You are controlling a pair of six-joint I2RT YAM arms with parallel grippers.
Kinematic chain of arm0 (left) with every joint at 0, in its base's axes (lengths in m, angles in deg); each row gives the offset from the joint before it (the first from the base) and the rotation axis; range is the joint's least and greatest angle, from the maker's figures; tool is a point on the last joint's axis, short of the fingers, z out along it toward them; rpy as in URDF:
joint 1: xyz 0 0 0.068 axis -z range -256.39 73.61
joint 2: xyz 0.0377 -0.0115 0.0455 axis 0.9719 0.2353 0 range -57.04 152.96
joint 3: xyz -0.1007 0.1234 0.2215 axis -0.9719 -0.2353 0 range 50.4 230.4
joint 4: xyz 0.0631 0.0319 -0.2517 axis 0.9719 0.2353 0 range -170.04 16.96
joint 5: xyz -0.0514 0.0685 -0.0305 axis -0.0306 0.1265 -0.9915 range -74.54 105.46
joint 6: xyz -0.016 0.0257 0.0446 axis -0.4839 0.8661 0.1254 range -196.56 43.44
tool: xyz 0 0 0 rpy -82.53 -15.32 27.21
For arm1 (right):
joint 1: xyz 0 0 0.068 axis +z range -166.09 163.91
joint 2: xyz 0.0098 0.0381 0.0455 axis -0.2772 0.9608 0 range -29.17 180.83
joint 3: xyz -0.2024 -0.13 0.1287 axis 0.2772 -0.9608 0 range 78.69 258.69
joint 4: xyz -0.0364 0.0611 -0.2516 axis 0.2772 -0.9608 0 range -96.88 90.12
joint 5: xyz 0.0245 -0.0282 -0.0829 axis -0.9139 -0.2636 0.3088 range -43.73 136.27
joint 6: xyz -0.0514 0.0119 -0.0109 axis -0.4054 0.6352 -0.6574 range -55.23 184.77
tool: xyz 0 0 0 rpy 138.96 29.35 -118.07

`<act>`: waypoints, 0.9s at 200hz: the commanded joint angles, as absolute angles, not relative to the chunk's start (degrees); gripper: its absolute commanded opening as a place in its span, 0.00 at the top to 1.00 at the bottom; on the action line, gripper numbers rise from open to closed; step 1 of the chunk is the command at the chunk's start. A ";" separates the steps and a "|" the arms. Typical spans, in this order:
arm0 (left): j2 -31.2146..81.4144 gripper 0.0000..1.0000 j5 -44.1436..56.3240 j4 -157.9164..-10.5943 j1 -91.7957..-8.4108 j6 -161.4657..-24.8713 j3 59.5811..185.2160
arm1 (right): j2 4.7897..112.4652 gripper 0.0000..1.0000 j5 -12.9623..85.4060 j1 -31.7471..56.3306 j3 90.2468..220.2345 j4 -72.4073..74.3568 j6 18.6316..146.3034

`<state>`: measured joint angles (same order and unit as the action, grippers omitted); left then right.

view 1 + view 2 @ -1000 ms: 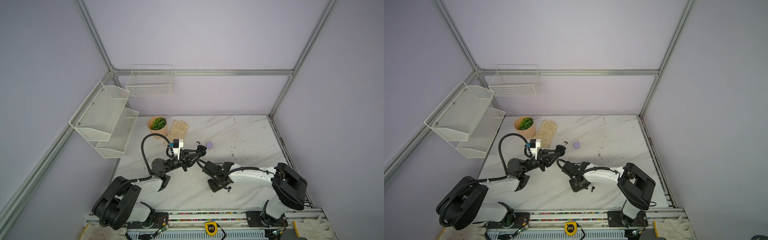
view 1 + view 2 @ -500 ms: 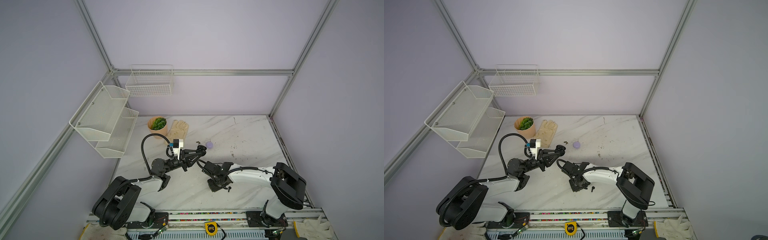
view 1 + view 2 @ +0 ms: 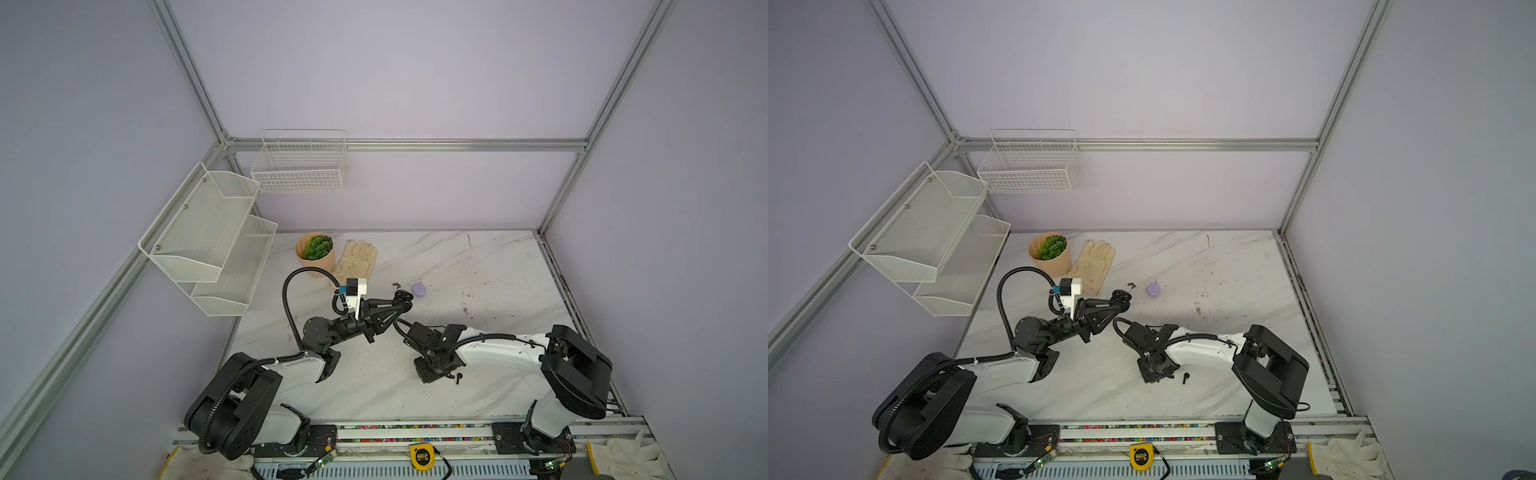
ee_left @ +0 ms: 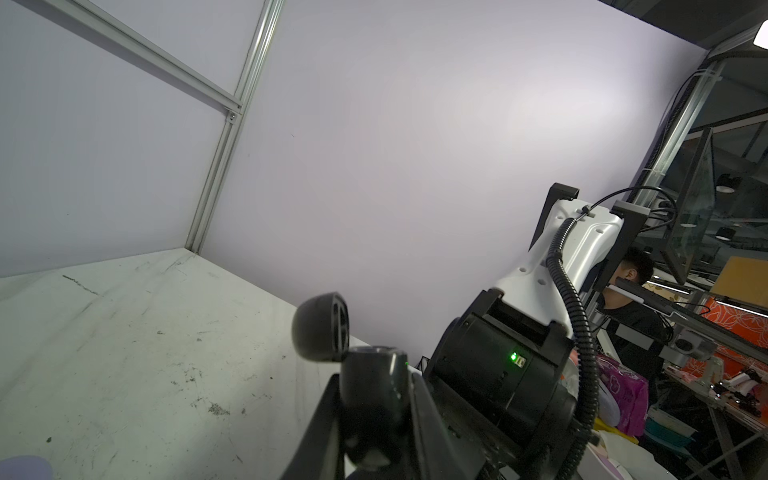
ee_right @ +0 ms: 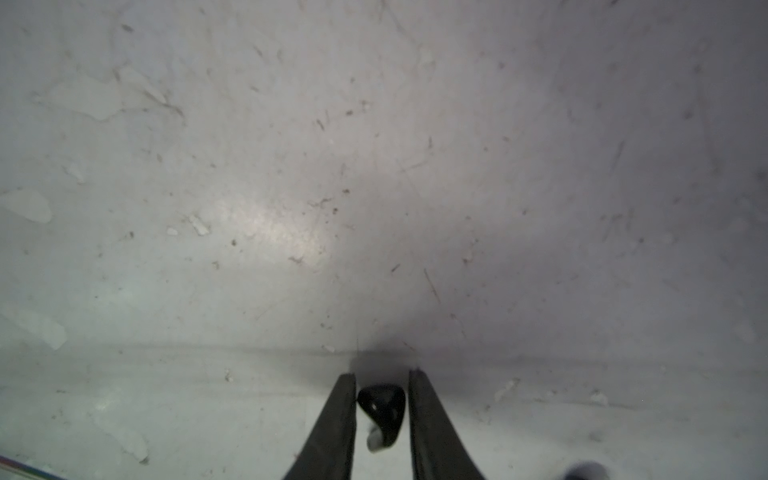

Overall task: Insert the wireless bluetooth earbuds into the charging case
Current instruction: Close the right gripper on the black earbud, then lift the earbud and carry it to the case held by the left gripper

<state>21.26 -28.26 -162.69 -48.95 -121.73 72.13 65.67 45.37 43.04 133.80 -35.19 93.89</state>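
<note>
Left arm (image 3: pixel 332 330): the left jaws are pressed together on the base of the black charging case (image 3: pixel 403 297), which is carried clear of the table (image 3: pixel 478 266). In the left wrist view the case's round lid (image 4: pixel 319 328) stands hinged open just past the jaw tips. Right arm (image 3: pixel 498 353): the right jaws point straight down at the table, well apart from the left jaws and nearer the front rail. One black earbud (image 5: pixel 382 409) lies on the table directly between them. These jaws are only narrowly spread, with one tip against the earbud and the other just beside it. They do not pinch it yet. A second black earbud (image 3: pixel 458 377) lies on the table just beside the right jaws, on the side away from the left jaws, and nothing touches it; both top views show it there (image 3: pixel 1185 377). A closed lilac case (image 3: pixel 418 289) sits on the table near the left jaws, just beyond the lid of the held case. Small dark bits (image 3: pixel 395 285) lie beside it, too small to identify. A work glove (image 3: pixel 357 257) and a potted plant (image 3: pixel 316 249) lie behind the left jaws, toward the back wall.
</note>
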 commanded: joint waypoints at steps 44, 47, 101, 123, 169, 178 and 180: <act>19.87 1.00 -28.90 -166.08 -49.23 -122.09 71.84 | 65.70 0.77 46.36 42.45 132.92 -35.62 95.02; 19.86 1.00 -28.92 -166.08 -49.23 -122.09 71.77 | 65.67 0.77 46.41 42.44 132.92 -35.62 95.05; 19.95 1.00 -28.83 -166.08 -49.24 -122.09 71.83 | 64.59 0.79 47.14 42.27 132.60 -35.77 96.03; 20.08 1.00 -28.84 -166.08 -49.23 -122.18 72.00 | 63.84 0.79 47.66 42.10 132.56 -35.92 96.70; 20.13 1.00 -28.68 -166.13 -49.23 -122.08 72.06 | 61.14 0.79 51.15 41.28 133.16 -37.17 99.12; 20.17 1.00 -28.49 -166.08 -49.32 -122.00 72.12 | 60.28 0.79 52.29 40.86 133.27 -37.21 99.36; 20.25 1.00 -28.44 -166.15 -49.32 -122.00 72.18 | 60.16 0.79 52.52 40.69 133.36 -37.31 99.54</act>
<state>21.26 -28.26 -162.67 -49.00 -122.04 72.13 63.25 48.21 41.78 133.43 -35.43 97.17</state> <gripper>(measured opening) 0.201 0.215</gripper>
